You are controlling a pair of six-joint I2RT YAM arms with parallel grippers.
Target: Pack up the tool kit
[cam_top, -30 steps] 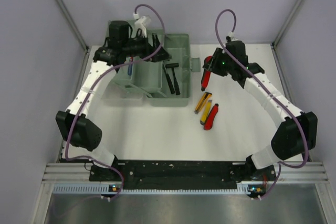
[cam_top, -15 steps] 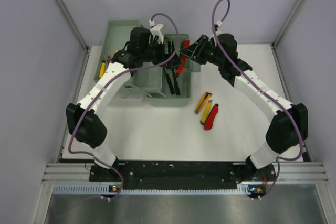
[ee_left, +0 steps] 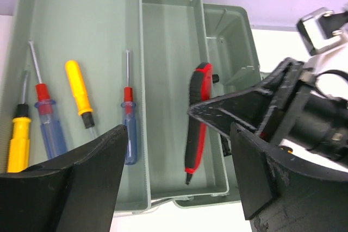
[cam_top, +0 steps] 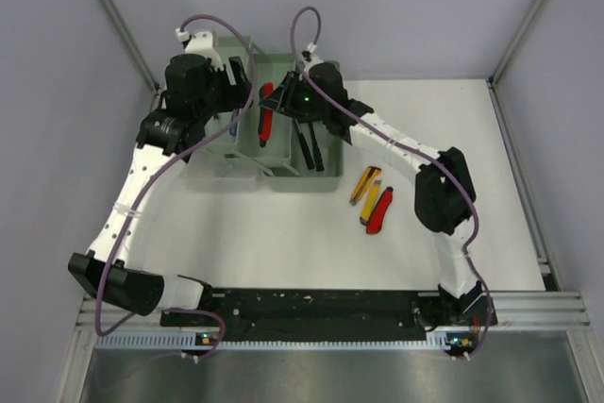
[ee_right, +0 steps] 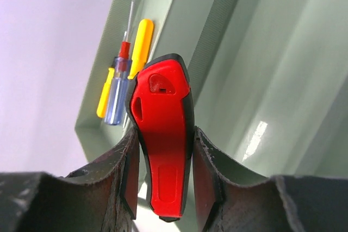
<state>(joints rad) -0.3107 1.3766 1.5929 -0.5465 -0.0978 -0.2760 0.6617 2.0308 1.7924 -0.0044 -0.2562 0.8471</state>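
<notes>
The pale green toolbox [cam_top: 283,153] stands open at the back left, its trays spread. My right gripper [cam_top: 276,106] is shut on a red and black utility knife [cam_top: 265,112] and holds it over the middle tray. The right wrist view shows the knife [ee_right: 162,150] clamped between my fingers [ee_right: 128,172] above the tray floor [ee_right: 255,80]. My left gripper [ee_left: 178,134] is open and empty above the trays. The knife [ee_left: 196,118] shows there too. Several screwdrivers [ee_left: 80,93] lie in the left tray. Black hammers [cam_top: 309,143] lie in the right compartment.
Three more utility knives, yellow and red [cam_top: 374,198], lie on the white table to the right of the toolbox. Grey walls and metal posts close in the back and sides. The right arm's elbow [cam_top: 440,191] hangs over the table's right half.
My right gripper has swung left from the table's right side, carrying the red knife, to above the toolbox's middle tray. My left gripper has moved right and then back to the left.
</notes>
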